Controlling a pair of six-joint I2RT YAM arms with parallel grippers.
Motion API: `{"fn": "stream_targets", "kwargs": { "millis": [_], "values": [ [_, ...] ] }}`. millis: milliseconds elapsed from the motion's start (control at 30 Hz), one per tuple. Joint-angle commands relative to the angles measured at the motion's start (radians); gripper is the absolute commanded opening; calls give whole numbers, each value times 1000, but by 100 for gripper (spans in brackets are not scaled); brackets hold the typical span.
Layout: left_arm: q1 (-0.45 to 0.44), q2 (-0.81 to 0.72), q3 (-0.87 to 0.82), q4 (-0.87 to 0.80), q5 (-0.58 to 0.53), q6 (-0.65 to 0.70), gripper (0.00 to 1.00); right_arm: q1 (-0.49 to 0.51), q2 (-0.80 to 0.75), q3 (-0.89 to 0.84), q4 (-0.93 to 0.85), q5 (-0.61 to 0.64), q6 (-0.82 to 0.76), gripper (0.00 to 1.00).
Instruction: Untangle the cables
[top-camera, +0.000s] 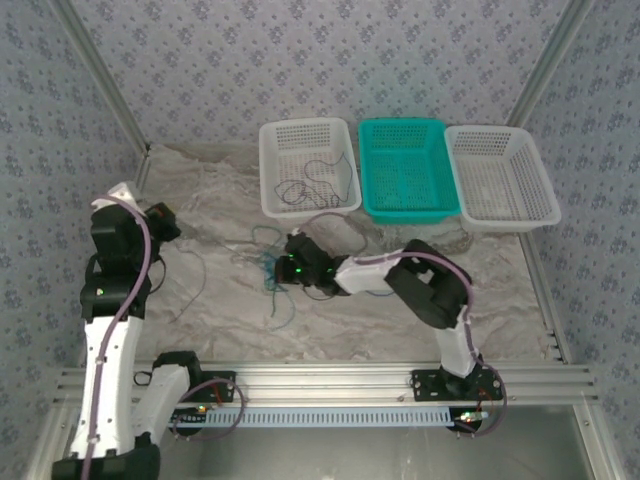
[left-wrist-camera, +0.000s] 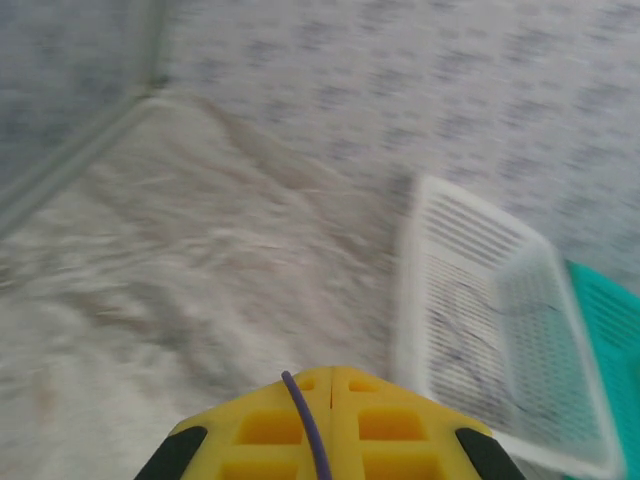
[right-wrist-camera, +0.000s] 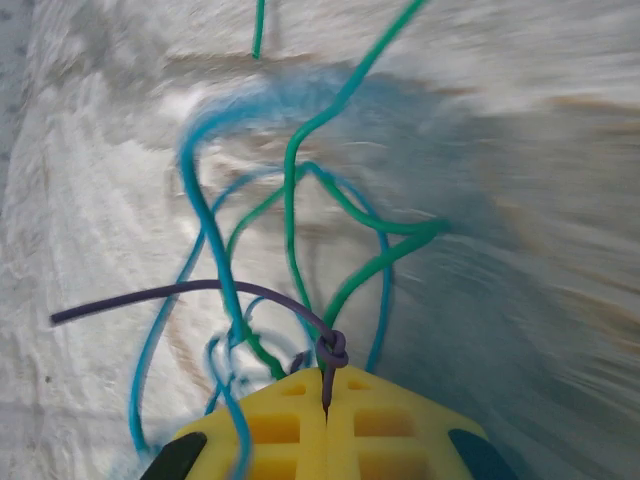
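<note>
The cables (top-camera: 272, 270) lie as a small wad of blue, green and dark strands on the cloth in front of the left white basket. My right gripper (right-wrist-camera: 327, 375) reaches into the wad and is shut on a purple-grey cable (right-wrist-camera: 180, 290), whose small knot (right-wrist-camera: 333, 350) sits just ahead of the yellow fingertips. Blue loops (right-wrist-camera: 200, 200) and a green strand (right-wrist-camera: 292, 200) cross in front of it. My left gripper (left-wrist-camera: 332, 372) is raised at the far left, jaws shut. A thin purple cable (left-wrist-camera: 305, 425) runs over its left finger; I cannot tell whether it is pinched.
Three baskets stand in a row at the back: a white one (top-camera: 276, 165) with dark thin cables (top-camera: 310, 185) inside, a teal one (top-camera: 405, 210) and another white one (top-camera: 535, 195). A thin strand (top-camera: 190, 275) trails on the wrinkled cloth near the left arm.
</note>
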Motion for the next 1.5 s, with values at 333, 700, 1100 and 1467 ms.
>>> {"fn": "stream_targets", "kwargs": {
  "millis": [333,700,1100,1467],
  "values": [
    [285,42,-53,57,77,-68,0,-341,-471,-493,-246,109,-43,0],
    [258,93,-191,190,390,-80,0,-342,-887,-412,-438,151,-216,0],
    [-124,37,-323,396,332,46,80,-300,-923,-95,-481,-89,-428,0],
    [-691,156,-371,628,387,446,82,-310,-888,45,-547,-138,-369,0]
  ]
}}
